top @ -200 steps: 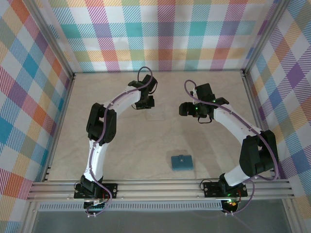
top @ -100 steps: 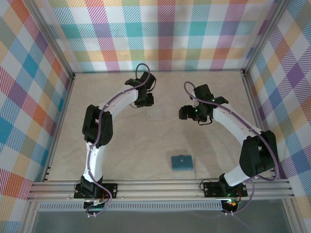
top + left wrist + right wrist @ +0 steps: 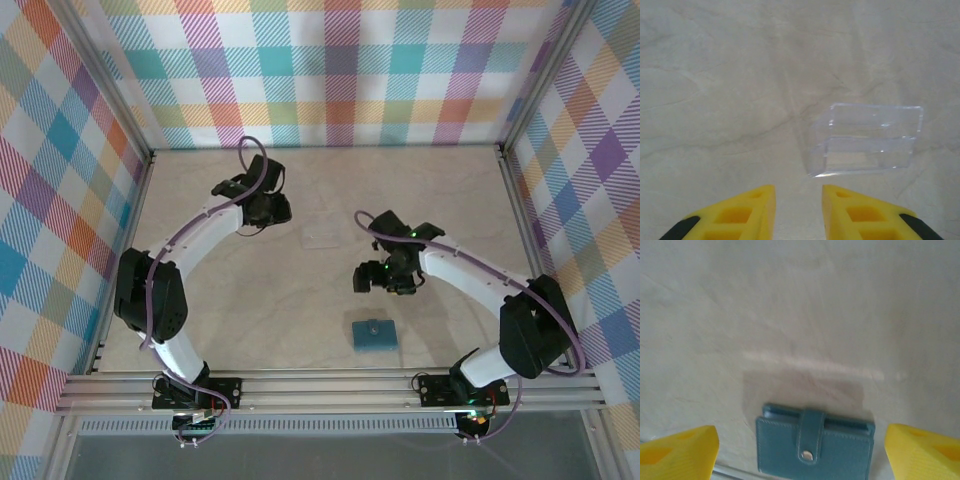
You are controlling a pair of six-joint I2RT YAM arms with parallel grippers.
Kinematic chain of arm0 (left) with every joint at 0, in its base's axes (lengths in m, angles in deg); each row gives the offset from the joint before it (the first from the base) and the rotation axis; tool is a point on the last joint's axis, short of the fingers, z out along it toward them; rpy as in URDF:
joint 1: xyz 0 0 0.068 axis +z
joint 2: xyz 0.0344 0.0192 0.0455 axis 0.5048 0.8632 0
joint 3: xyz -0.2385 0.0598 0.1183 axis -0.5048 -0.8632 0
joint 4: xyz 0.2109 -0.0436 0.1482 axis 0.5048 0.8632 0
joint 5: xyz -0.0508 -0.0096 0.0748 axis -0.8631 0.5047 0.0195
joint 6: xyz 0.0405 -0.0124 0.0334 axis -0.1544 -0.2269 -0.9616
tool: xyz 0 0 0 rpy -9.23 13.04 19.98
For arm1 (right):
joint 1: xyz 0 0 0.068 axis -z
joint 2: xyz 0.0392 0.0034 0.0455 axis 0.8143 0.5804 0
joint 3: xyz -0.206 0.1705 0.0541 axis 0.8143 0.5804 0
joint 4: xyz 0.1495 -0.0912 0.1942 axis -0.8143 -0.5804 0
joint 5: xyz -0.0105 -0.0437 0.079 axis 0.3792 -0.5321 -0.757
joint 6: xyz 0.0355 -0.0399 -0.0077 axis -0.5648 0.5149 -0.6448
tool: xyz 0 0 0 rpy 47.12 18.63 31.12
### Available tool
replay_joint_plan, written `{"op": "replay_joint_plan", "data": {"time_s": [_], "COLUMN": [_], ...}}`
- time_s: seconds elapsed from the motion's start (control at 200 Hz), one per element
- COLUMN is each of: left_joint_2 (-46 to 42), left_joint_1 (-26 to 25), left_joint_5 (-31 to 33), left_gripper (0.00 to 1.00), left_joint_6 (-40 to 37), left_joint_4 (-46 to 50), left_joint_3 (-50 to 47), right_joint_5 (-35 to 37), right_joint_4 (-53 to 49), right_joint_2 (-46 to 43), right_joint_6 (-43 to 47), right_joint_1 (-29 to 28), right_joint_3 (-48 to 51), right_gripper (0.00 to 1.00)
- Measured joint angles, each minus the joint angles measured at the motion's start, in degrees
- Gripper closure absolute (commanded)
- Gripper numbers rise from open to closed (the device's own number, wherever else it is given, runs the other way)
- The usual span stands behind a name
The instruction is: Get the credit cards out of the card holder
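Note:
The card holder (image 3: 372, 333) lies folded shut near the table's front edge, a teal wallet with its strap snapped down. In the right wrist view the card holder (image 3: 815, 447) sits low in the picture, below my right gripper (image 3: 801, 442), which is open wide with one finger on each side of it and apart from it. Seen from above, my right gripper (image 3: 368, 279) hovers just behind the holder. My left gripper (image 3: 283, 212) is at the back left. Its yellow fingers (image 3: 752, 210) stand a little apart, open, with nothing between them. The credit cards are out of view.
A clear plastic box stands on the marble-look table (image 3: 240, 300) between the two arms. In the left wrist view the clear box (image 3: 865, 137) is ahead and to the right of the fingers. Checked walls and metal rails (image 3: 330, 388) enclose the table.
The left arm has swung left, away from the clear box, its jaws parting a little. The right gripper has come forward and down toward the card holder and opened wider.

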Motion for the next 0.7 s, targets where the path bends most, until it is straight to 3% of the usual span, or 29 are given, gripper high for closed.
{"op": "replay_joint_plan", "data": {"time_s": [0.145,0.325,0.7], "left_joint_2": [-0.8,-1.0,-2.4], "left_joint_1": [0.6,0.6,0.6], "left_joint_5": [-0.7,-2.2,-4.4], "left_gripper": [0.69,0.68,0.68], "left_joint_6": [0.0,0.0,0.0], "left_joint_4": [-0.8,-1.5,-2.7], "left_joint_3": [-3.2,-5.5,-6.6], "right_joint_5": [-0.3,-3.5,-8.8], "right_joint_4": [-1.0,0.4,2.4], "right_joint_2": [-2.1,-7.5,-12.6], "right_joint_6": [-7.1,-21.0,-63.9], "right_joint_1": [-1.8,-2.8,-3.3], "right_joint_3": [4.5,9.1,16.5], "right_gripper": [0.04,0.02,0.00]}}
